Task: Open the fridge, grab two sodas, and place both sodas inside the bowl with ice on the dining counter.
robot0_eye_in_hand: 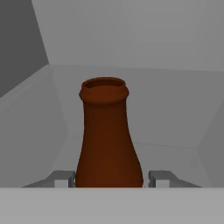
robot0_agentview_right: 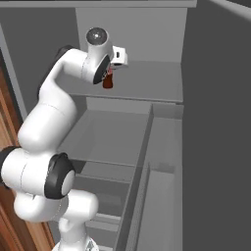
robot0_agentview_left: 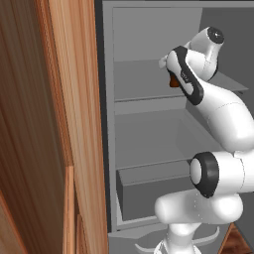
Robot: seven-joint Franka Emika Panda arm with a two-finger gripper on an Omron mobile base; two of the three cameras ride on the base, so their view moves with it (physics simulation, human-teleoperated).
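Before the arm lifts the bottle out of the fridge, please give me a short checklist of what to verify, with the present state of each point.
1. Fridge door open, shelves reachable: ok.
2. Bottle upright on its shelf: ok.
3. Bottle centred between the fingers of the tool: ok, one finger shows on each side.
4. Fingers pressing firmly on the bottle: cannot tell; they sit right at its sides, but contact is not clear.
5. Free path out of the shelf: ok, nothing else stands near the bottle.
6. Second soda located: cannot tell.
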